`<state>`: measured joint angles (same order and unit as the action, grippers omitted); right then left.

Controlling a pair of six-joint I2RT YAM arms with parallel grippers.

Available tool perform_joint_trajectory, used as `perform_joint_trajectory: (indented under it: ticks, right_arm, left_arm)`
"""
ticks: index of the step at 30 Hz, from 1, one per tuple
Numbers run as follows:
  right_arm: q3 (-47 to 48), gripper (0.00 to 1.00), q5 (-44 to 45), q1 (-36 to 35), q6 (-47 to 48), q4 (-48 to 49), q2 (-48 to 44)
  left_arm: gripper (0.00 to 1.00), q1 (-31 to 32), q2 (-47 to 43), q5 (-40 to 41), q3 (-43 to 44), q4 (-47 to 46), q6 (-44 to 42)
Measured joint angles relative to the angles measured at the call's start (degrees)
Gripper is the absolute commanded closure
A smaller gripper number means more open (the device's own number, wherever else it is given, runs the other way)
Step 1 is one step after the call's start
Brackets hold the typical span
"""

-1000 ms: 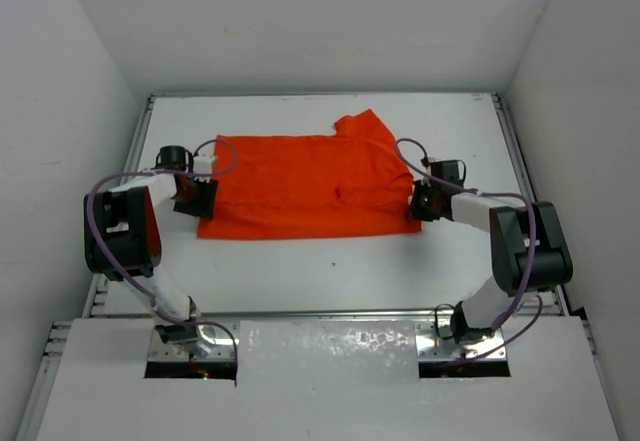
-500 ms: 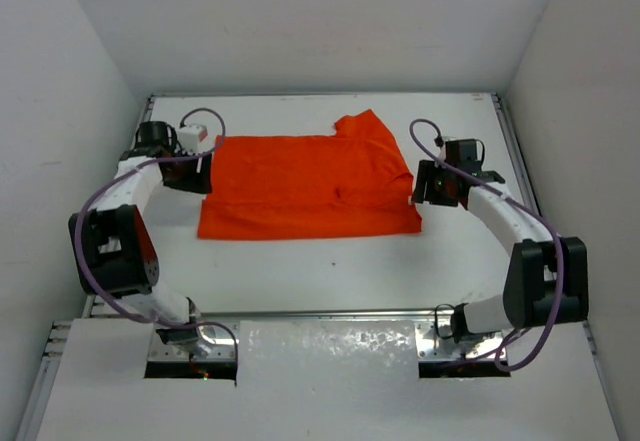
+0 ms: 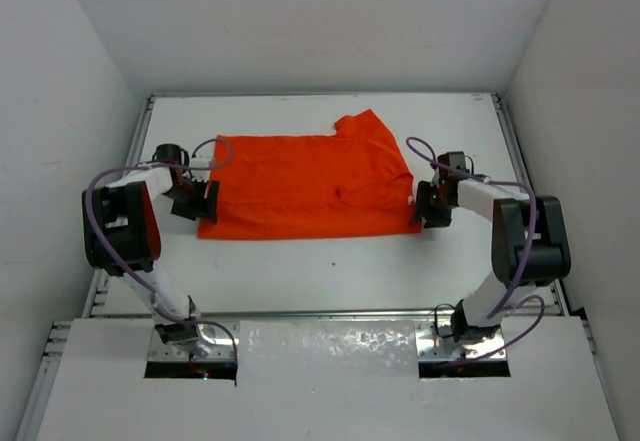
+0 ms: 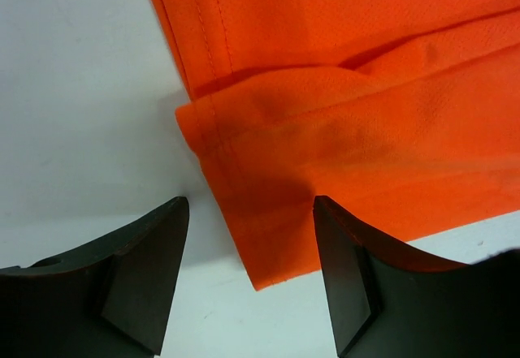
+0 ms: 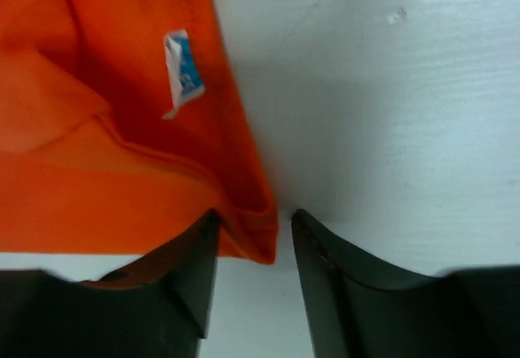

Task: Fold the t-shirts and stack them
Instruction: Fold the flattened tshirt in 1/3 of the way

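Looked maybe half done: the plain orange-red cloth t-shirt (image 3: 310,186) lay flat on the white tabletop (image 3: 330,271), partly folded, with the left pincer (image 3: 205,201) and right pincer (image 3: 425,204) both gaping open astride its near corners, gripping nothing, more folds left.

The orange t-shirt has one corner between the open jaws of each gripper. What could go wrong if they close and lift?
1. The left gripper straddles only the tip of a layered corner of the t-shirt. Closing may catch one layer, and the fold could open.
2. In the right gripper, the corner's tip lies between the two fingers, with cloth across most of the gap. It may slip on lifting.
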<state>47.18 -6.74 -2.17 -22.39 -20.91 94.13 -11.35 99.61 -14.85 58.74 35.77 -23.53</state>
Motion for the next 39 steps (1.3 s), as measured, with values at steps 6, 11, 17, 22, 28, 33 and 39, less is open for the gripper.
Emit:
perform_joint_trajectory:
  ticks: [6,11,17,22,28,33,39]
  right_arm:
    - [0.20,0.83,-3.85,0.57,-2.34,5.14,2.54]
    - [-2.08,1.00,-5.53,0.55,-3.30,6.86,1.46]
    - [-6.97,1.00,-4.00,0.61,-3.37,1.73,-5.22]
    - [-12.37,1.00,-1.90,0.59,-4.46,-4.79,-15.41]
    - [-18.80,0.99,-0.31,0.59,-5.99,-9.66,-25.73]
    - [-23.82,0.49,0.52,0.59,-7.72,-11.30,-28.39]
    - [-19.41,0.31,4.33,0.61,-5.99,-16.37,-30.34]
  left_arm:
    - [0.67,0.00,0.63,-0.85,-0.39,-2.38,1.01]
    - [1.00,-0.11,0.68,-1.11,-1.25,-4.09,0.48]
    - [1.00,-0.37,-0.28,-1.18,-1.97,-2.67,-0.81]
    - [1.00,-0.33,-4.66,0.66,-6.16,3.43,-3.96]
    - [0.81,-0.26,-10.60,2.91,-10.97,10.29,-8.22]
    - [0.38,-0.26,-11.67,3.61,-13.86,12.48,-10.38]
    - [0.34,-1.29,-11.91,3.37,-11.37,15.89,-11.15]
